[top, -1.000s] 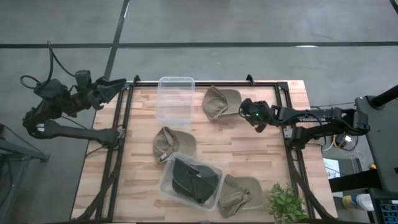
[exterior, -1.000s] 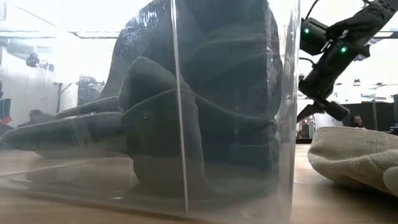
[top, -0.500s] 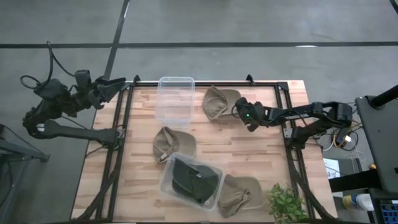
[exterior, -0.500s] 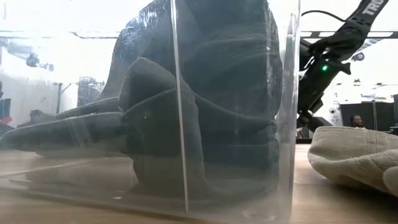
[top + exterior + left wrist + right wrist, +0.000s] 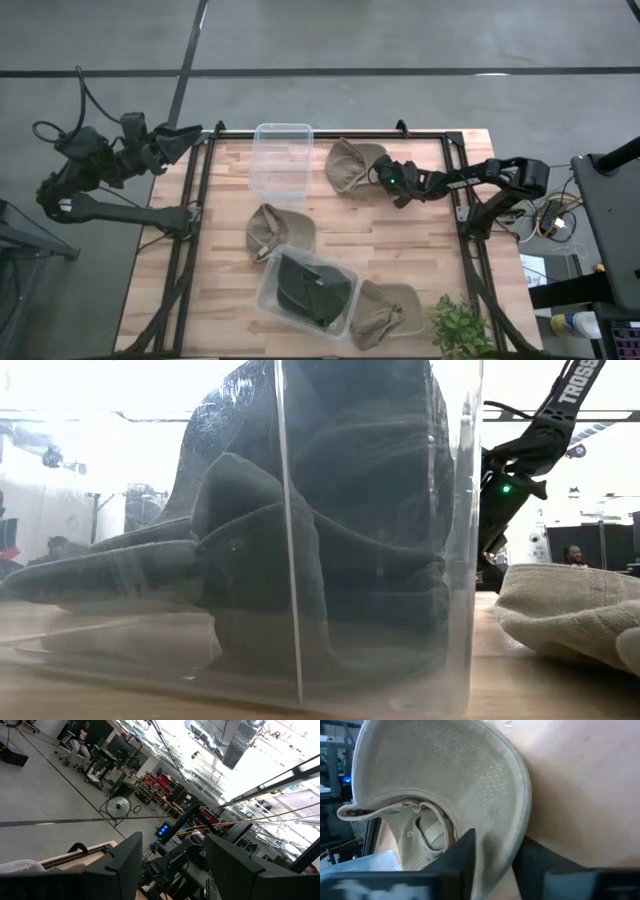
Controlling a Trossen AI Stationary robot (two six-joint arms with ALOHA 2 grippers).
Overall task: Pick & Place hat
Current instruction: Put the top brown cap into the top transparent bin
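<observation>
A tan hat [image 5: 352, 165] lies on the wooden table's far middle, crown side toward the left, and fills the right wrist view [image 5: 445, 785]. My right gripper [image 5: 381, 177] reaches in from the table's right and is open, its two fingers astride the brim's edge [image 5: 512, 855]. My left gripper [image 5: 188, 136] is open and empty, beyond the table's far left corner; it also shows in the left wrist view [image 5: 172, 867]. A dark hat [image 5: 312, 290] sits in a clear bin [image 5: 268, 290]. My right gripper has the hat's brim edge [image 5: 516, 840] between its two fingers, coming slanted down from the table's right. I cannot tell whether the fingers touch it. The hat lies flat on the table.
An empty clear bin [image 5: 281, 158] stands just left of the tan hat. Two more tan hats lie at the middle [image 5: 278, 230] and the near right [image 5: 385, 310]. A green plant [image 5: 460, 328] stands at the near right corner. The bin with the dark hat [image 5: 330, 530] fills the low view.
My right gripper has gone toward the table's left edge and down, up to the brim of the far tan hat. The hat has stayed where it was.
</observation>
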